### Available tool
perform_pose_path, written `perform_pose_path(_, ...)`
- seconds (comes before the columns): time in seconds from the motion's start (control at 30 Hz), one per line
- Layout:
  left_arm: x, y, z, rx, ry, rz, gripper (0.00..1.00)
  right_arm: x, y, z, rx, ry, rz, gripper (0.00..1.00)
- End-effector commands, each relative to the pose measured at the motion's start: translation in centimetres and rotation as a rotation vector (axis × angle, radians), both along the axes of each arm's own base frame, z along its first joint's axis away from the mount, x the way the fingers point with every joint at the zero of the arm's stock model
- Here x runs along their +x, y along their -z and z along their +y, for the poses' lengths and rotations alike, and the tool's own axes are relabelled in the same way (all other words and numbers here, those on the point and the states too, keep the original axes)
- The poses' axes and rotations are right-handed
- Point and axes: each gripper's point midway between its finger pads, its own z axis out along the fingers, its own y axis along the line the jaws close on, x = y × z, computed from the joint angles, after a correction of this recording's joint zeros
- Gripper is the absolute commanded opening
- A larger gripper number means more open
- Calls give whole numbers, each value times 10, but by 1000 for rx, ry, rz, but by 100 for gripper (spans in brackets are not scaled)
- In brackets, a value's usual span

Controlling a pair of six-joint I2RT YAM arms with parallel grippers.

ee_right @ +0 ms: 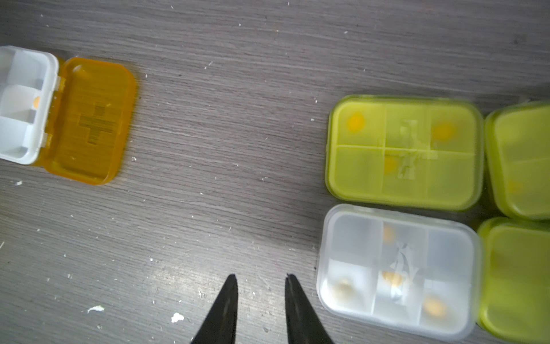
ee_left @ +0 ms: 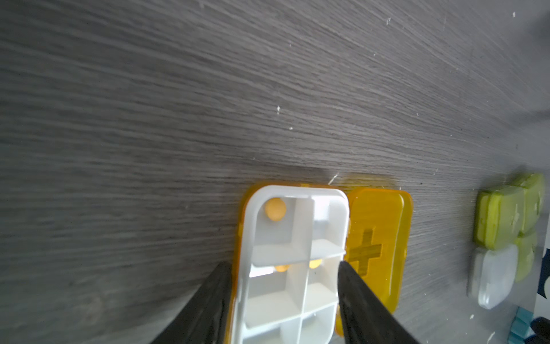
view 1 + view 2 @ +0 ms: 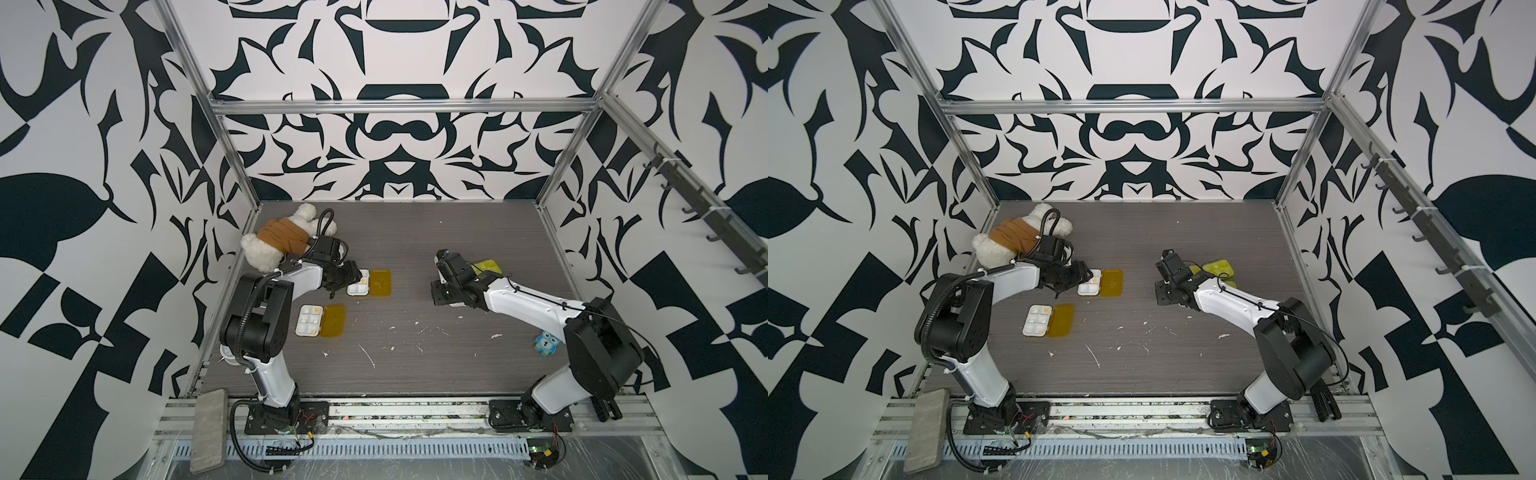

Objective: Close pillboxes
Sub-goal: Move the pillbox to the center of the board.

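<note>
1. Jaws of the left gripper (image 2: 285, 264), half-spread, clamp the tray of the amber pillbox (image 2: 297, 226) at lower centre; judged best to brace it while the flat lid (image 2: 375, 247) folds over.
2. The tray holds orange pills (image 2: 275, 209); keep it level.
3. The right gripper (image 1: 262, 277), narrowly parted, is empty.
4. The second amber pillbox (image 3: 309, 322) lies open; the green pillboxes (image 1: 403, 152) and the clear pillbox (image 1: 395, 268) look shut.

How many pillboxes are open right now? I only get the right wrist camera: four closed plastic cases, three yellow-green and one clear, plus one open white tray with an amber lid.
Observer: Two, both white trays with amber lids lying flat on the grey wood-grain table: the nearer amber pillbox and the farther amber pillbox.
Operator: Where is the left gripper?
Observer: The left gripper straddles the farther amber pillbox's tray, one finger by its hinge side, one by the opposite side. Whether it clamps, I cannot tell.
</note>
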Motion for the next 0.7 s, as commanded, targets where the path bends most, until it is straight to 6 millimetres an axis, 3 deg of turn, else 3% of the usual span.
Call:
perform_pose_path(0.0, 3, -5, -10, -7, 24, -8, 60, 12, -14, 6, 28, -3, -42, 31)
perform_pose_path(0.33, -1, -6, -49, -14, 93, -10, 60, 27, -11, 21, 78, -3, -13, 27)
perform_pose_path(0.5, -16, 1, -68, -7, 132, 7, 60, 36, -9, 22, 102, 20, 8, 26)
perform_pose_path(0.67, -28, 8, -75, -25, 135, 19, 60, 41, -5, 18, 127, 39, 21, 26)
